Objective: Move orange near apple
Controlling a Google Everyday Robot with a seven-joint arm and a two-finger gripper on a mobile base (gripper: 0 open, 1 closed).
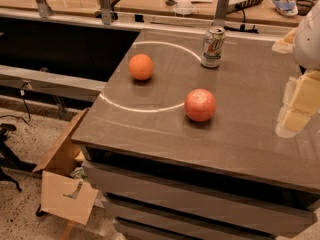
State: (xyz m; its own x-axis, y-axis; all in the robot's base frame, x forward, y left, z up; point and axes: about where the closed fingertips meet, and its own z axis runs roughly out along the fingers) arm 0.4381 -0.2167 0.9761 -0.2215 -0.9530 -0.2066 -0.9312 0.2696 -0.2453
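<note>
The orange [141,66] is a small bright orange ball on the left part of the grey tabletop [240,129]. The apple [200,104] is a larger reddish-pink ball near the table's middle, to the right of the orange and closer to the front, with a clear gap between them. My gripper [295,109] hangs at the right edge of the view, over the table's right side, well to the right of the apple and touching neither fruit.
A green and white soda can [213,46] stands upright at the back of the table, behind the apple. An open cardboard box [65,174] lies on the floor by the table's front left corner. A glass partition with metal posts [105,4] runs behind the table.
</note>
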